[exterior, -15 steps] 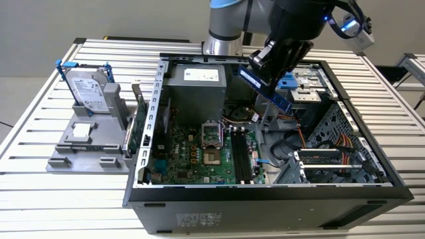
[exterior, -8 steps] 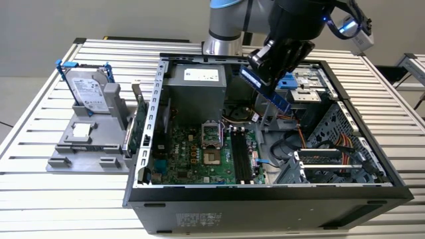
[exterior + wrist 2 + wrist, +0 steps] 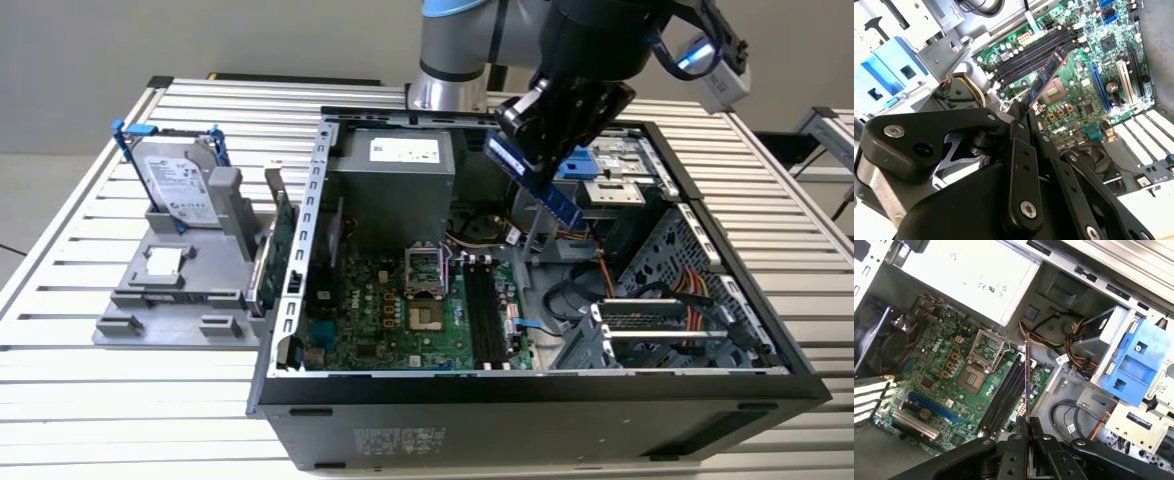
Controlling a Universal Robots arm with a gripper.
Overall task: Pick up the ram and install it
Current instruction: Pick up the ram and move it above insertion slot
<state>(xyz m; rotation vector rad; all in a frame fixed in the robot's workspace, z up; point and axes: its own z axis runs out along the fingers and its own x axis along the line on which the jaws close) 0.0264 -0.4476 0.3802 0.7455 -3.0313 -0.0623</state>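
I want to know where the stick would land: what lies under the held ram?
Under the ram, held in the gripper, lie the black memory slots on the green motherboard. The gripper's linkage stops just short of the slots' near end.

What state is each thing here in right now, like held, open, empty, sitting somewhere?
gripper: shut on the ram, above the open case.
ram: held in the air, tilted, not yet seated.
memory slots: empty.
computer case: side open.
hard drive: upright in the grey stand.
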